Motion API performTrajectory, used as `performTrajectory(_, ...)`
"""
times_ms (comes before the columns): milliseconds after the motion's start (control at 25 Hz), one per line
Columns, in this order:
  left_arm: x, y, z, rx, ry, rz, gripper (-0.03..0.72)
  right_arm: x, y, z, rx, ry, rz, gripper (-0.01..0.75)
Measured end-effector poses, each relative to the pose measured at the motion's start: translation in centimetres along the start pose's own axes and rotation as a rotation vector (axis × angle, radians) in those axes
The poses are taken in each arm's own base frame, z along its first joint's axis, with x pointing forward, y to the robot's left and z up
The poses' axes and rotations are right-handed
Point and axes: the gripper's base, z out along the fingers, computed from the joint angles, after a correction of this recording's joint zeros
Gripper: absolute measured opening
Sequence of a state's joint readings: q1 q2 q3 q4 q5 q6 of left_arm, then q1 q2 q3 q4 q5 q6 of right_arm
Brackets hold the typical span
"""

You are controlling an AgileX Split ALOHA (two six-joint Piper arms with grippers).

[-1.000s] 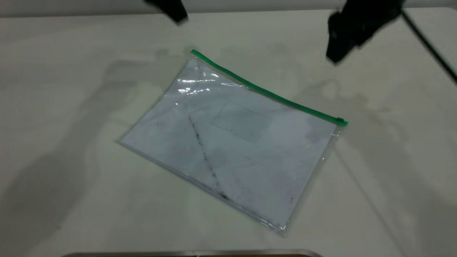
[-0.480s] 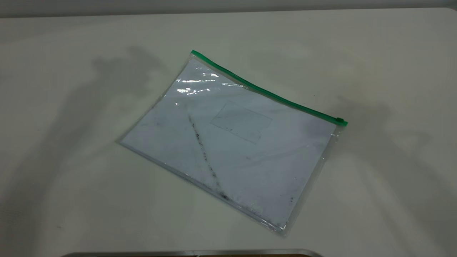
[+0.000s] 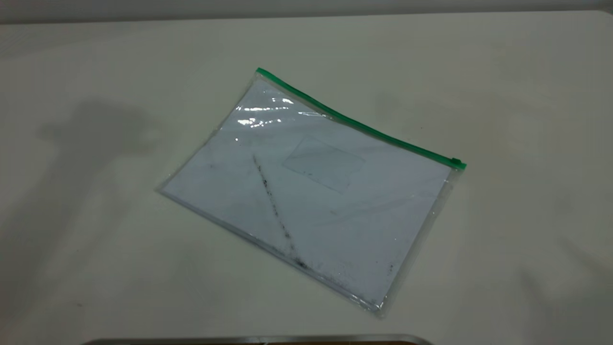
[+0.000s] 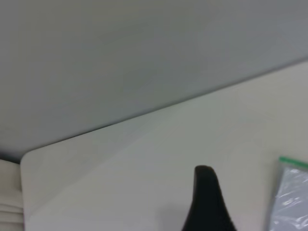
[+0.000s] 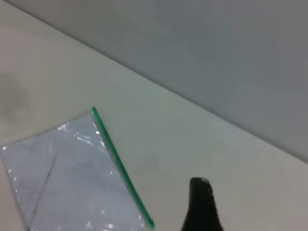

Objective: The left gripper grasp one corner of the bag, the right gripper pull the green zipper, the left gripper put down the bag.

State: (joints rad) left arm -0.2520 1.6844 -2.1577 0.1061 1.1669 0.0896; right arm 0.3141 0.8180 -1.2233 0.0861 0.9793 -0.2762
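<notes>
Left gripper (image 4: 204,199) first: only one dark tip of it shows in its own wrist view, so how wide it stands can't be told, but nothing hangs from it. It sits up off the worktop (image 3: 96,268). A corner of the bag (image 3: 306,191) lies far below it, clearly apart, no contact.

Over to the right gripper (image 5: 201,204): same story, a single dark tip, its opening not readable, nothing carried. The green zipper (image 3: 359,125) runs away from it, one end lying far below the gripper and the rest stretching off toward the bag's far corner.

Neither gripper shows in the exterior view; both are well clear of the bag there.

The bag lies flat on the worktop, all corners down, white paper inside, the dark streak crossing it. The little slider tab (image 3: 457,163) sits at the very end of the zipper, on the right arm's side.

So where does the task stand? No corner is held, nobody is on the slider, and the bag is down. That fits either a task not yet begun or one already finished. Whether the zipper seam is open or sealed can't be made out, so this moment alone doesn't settle it.
</notes>
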Motion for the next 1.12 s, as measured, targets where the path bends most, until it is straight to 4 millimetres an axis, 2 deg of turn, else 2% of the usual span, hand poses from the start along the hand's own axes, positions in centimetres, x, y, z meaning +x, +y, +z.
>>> performTrajectory(80,0.8,0.0,-1.7,0.007,-0.01,-0.018,0.59,1.1,0.4,-2.7,0.008,0.0,0.009,0.585)
performTrajectory(200,3.4,0.0,-4.8,0.016,0.003,-0.031,0.59,3.0,1.1,-6.6,0.011,-0.012,0.027,0.585)
performTrajectory(360,8.9,-0.4,-7.1,0.025,0.078,-0.056,0.59,6.7,2.5,-9.8,-0.014,-0.042,0.052,0.585)
performTrajectory(480,13.2,-0.8,-8.5,0.029,0.122,-0.058,0.59,9.7,3.3,-9.5,-0.034,-0.026,0.061,0.585)
performTrajectory(720,19.9,-1.3,-11.1,0.029,0.124,-0.059,0.59,15.4,4.8,-5.9,-0.101,0.102,0.073,0.585)
performTrajectory(840,22.9,-1.6,-12.2,0.027,0.104,-0.061,0.59,17.8,5.3,-4.7,-0.11,0.104,0.064,0.585)
performTrajectory(1000,26.6,-1.9,-12.7,0.026,0.089,-0.063,0.59,20.1,5.7,-3.6,-0.101,0.074,0.053,0.585)
performTrajectory(1120,28.8,-2.2,-12.8,0.025,0.082,-0.066,0.59,21.1,5.9,-3.2,-0.098,0.061,0.051,0.585)
